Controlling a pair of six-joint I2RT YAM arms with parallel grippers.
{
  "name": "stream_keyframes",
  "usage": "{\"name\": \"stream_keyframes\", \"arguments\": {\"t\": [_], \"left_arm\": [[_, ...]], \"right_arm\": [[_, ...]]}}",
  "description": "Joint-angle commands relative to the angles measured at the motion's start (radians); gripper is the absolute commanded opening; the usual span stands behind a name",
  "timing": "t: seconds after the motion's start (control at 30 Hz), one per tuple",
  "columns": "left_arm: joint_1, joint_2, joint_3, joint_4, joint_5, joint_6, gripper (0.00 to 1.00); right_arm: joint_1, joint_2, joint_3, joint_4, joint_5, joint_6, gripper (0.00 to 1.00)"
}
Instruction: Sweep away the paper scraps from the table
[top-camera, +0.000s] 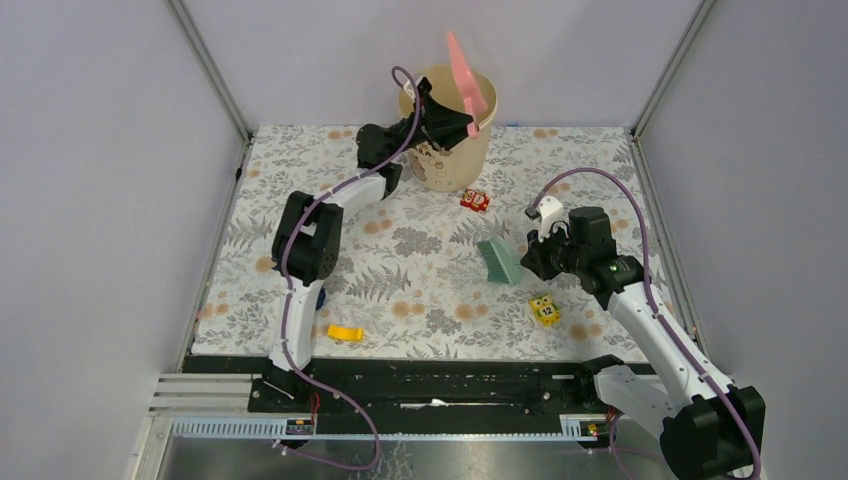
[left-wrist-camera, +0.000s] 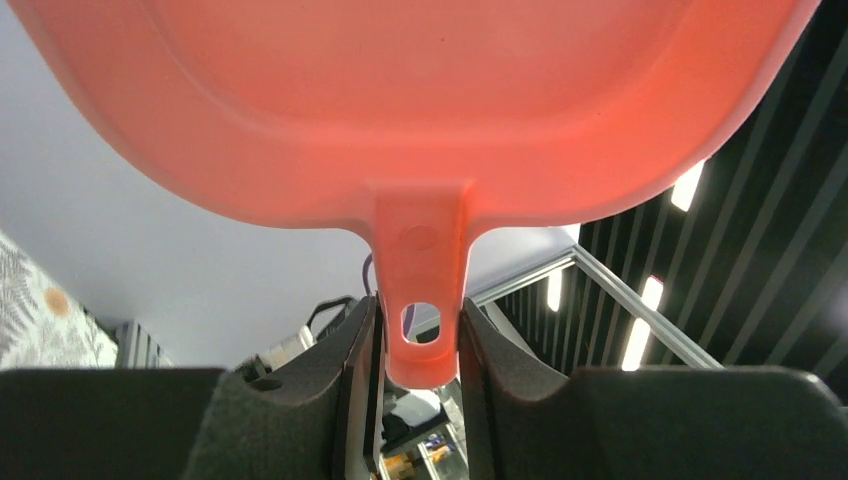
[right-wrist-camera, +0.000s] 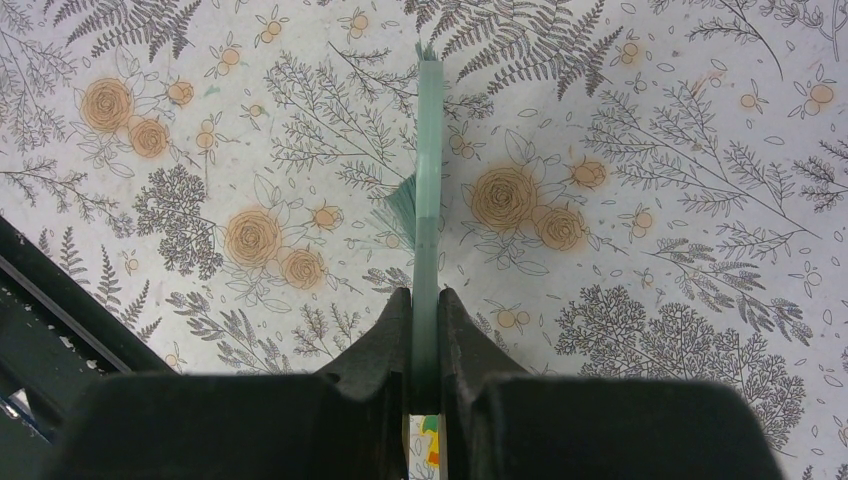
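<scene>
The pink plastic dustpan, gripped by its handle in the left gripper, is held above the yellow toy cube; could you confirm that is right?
Not quite: the pink plastic dustpan, gripped by its handle in the left gripper, is held above the round beige bin, not the yellow toy cube. The top external view shows it.

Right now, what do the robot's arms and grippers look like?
The left arm and right arm have white shells between chunky black joints, each trailed by a purple cable. The left gripper and right gripper are matte black, with two wedge-shaped fingers.
</scene>
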Motion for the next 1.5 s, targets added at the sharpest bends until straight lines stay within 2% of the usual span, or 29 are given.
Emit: {"name": "stream_keyframes", "arguments": {"t": [0.0,0.1,0.2,0.27,0.33,0.37,0.43,0.5,0.57,0.67,0.8,0.9,1.0,1.1,1.2,1.3,1.47], "left_arm": [[0.002,-0.191,-0.125,0.063,0.062,0.011,0.0],[0.003,-0.334,-0.281,-0.079,0.125,0.159,0.0],[0.001,-0.527,-0.429,-0.31,0.163,0.368,0.0],[0.002,-0.64,-0.493,-0.544,0.175,0.567,0.0],[0.002,-0.743,-0.498,-0.925,0.152,0.848,0.0],[0.002,-0.79,-0.48,-1.13,0.108,1.017,0.0],[-0.006,-0.869,-0.44,-1.515,-0.085,1.293,0.0],[-0.009,-0.949,-0.447,-1.719,-0.248,1.446,0.0],[-0.01,-1.045,-0.501,-1.815,-0.394,1.532,0.0],[-0.009,-1.179,-0.608,-1.935,-0.674,1.59,0.0],[-0.008,-1.353,-0.77,-1.978,-0.853,1.614,0.0],[-0.005,-1.448,-0.826,-2.043,-1.0,1.577,0.0],[-0.006,-1.53,-0.839,-2.086,-1.081,1.518,0.0],[-0.006,-1.614,-0.84,-2.1,-1.178,1.483,0.0],[-0.005,-1.698,-0.85,-2.109,-1.279,1.445,0.0],[-0.006,-1.787,-0.86,-2.115,-1.335,1.416,0.0],[-0.007,-1.867,-0.824,-2.169,-1.394,1.4,0.0]], "right_arm": [[-0.01,-0.019,-0.001,0.015,-0.029,-0.014,0.0],[-0.01,-0.018,-0.003,0.017,-0.053,-0.012,0.0],[-0.009,-0.001,-0.005,0.024,-0.095,-0.014,0.0],[-0.008,0.018,0.0,0.027,-0.118,-0.012,0.0],[-0.008,0.03,0.012,0.026,-0.153,-0.007,0.0],[-0.006,0.034,0.018,0.025,-0.174,-0.001,0.0],[0.003,0.04,0.037,0.029,-0.205,0.02,0.0],[0.026,0.056,0.072,0.025,-0.223,0.042,0.0],[0.059,0.087,0.108,0.017,-0.256,0.044,0.0],[0.119,0.159,0.154,0.046,-0.272,0.05,0.0],[0.252,0.309,0.29,0.053,-0.257,0.11,0.0],[0.336,0.429,0.372,0.122,-0.263,0.187,0.0],[0.428,0.552,0.488,0.144,-0.264,0.227,0.0],[0.493,0.676,0.612,0.194,-0.315,0.353,0.0],[0.524,0.784,0.703,0.329,-0.377,0.541,0.0],[0.542,0.894,0.764,0.54,-0.383,0.753,0.0],[0.588,1.086,0.895,0.683,-0.368,0.973,0.0]]}}
